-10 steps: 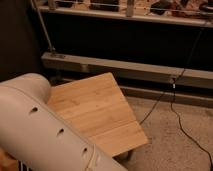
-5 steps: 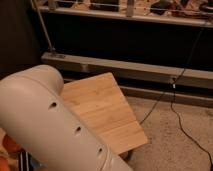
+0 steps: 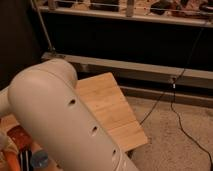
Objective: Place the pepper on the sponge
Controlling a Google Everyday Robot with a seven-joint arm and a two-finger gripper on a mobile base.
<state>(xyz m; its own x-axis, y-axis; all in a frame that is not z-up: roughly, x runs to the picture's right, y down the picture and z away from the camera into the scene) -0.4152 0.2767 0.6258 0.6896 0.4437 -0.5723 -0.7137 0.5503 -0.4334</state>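
Arm: my cream arm [image 3: 60,115] fills the lower left of the view, from mid-left down to the bottom edge, and covers most of the desk.
Claw: partly in view at the lower left edge, just above the orange patches. It is closed; I cannot tell whether anything is gripped in it.
Desk: pale wooden top [image 3: 112,107]; only its far right corner shows bare.
Pepper: not to be made out. The orange patches [image 3: 15,142] at the lower left edge, behind the arm, may be the pepper or a bowl; too little shows to tell.
Sponge: not in sight. No dark-blue pad lies on the bare part of the desk, so it is behind the arm or out of frame.
Deciding relation: I cannot read here which way the pepper lies from the claw, how its long axis runs, or whether it rests on the sponge.
Cup: round light-blue top [image 3: 40,159] at the bottom edge, just beside the arm.
Surroundings: a metal rail [image 3: 150,67] runs behind the desk. A black cable [image 3: 182,125] trails over the speckled floor [image 3: 170,155], off the desk.
In the way: my own arm blocks the sight of the work area.
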